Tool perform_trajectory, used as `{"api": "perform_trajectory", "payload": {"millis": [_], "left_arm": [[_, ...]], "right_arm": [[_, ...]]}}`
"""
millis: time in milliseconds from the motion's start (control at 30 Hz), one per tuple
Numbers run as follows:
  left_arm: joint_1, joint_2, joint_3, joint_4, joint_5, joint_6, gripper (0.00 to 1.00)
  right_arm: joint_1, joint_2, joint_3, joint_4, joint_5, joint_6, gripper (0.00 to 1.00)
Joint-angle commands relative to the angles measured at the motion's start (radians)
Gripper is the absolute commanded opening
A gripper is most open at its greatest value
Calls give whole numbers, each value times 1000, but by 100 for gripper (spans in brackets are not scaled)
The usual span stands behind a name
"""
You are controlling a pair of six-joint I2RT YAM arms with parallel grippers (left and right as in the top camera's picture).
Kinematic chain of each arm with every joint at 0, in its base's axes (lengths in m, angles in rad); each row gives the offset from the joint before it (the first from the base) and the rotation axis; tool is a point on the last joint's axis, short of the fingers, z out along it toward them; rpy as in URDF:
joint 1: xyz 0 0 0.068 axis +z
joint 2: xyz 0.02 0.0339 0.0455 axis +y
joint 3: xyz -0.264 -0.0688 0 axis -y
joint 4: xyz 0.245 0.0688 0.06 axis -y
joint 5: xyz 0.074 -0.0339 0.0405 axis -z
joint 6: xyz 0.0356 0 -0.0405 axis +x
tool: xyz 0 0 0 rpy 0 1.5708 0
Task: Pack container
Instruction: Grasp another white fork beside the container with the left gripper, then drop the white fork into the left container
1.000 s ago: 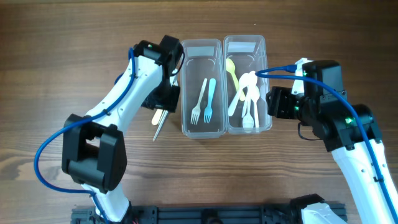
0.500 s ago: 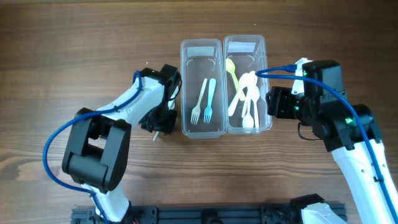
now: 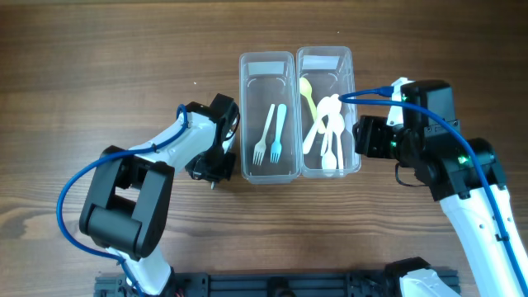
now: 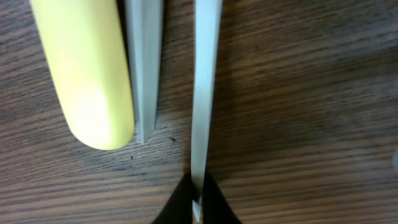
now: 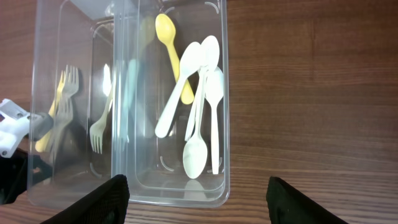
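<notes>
Two clear plastic containers stand close side by side at the middle of the wooden worktop point(image 3: 99, 66). The left-hand container point(image 3: 266, 78) holds a white fork point(image 3: 266, 132) and a pale blue fork point(image 3: 280, 130) lying lengthwise. The right-hand container point(image 3: 330, 68) holds a yellow-green spoon point(image 3: 308, 95) and a heap of overlapping white spoons point(image 3: 332, 136).

Just beside the left-hand container's outer wall, the left end effector point(image 4: 198, 208) is low over the wood. Its black fingertips are closed together on a thin grey utensil point(image 4: 205, 87), seen edge-on. Close alongside that piece lie a tapered grey blade point(image 4: 144, 62) and a rounded yellow handle point(image 4: 84, 68), the two touching and crowding the left flank of the grip.

On the opposite side, the right end effector point(image 5: 205, 202) hangs near the right-hand container with its fingers spread wide, holding nothing. A blue cable point(image 3: 66, 198) loops along the left arm.
</notes>
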Motion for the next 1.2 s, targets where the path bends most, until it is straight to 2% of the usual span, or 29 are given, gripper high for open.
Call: {"api": "perform_trajectory", "payload": {"millis": [0, 133, 300, 400, 533, 733, 900, 1033, 1167], "left_arm": [[1, 14, -27, -8, 7, 6, 4], [1, -67, -13, -83, 68, 2, 4], [1, -326, 47, -133, 105, -13, 4], [1, -488, 72, -105, 105, -13, 5], [1, -615, 72, -24, 125, -37, 5], [1, -566, 71, 114, 233, -127, 6], [-51, -389, 71, 252, 296, -148, 14], [-97, -265, 72, 262, 306, -148, 20], [-94, -248, 76, 261, 322, -148, 21]], "right_arm": [[-2, 6, 18, -3, 21, 8, 70], [-2, 6, 18, -3, 21, 8, 70], [-2, 6, 18, -2, 21, 8, 71], [-2, 6, 18, 1, 21, 8, 71], [-2, 6, 18, 16, 21, 8, 71], [-2, 6, 18, 19, 21, 9, 71], [-2, 6, 18, 16, 21, 10, 71], [-2, 6, 18, 16, 21, 9, 71], [-2, 6, 18, 15, 21, 10, 71]]}}
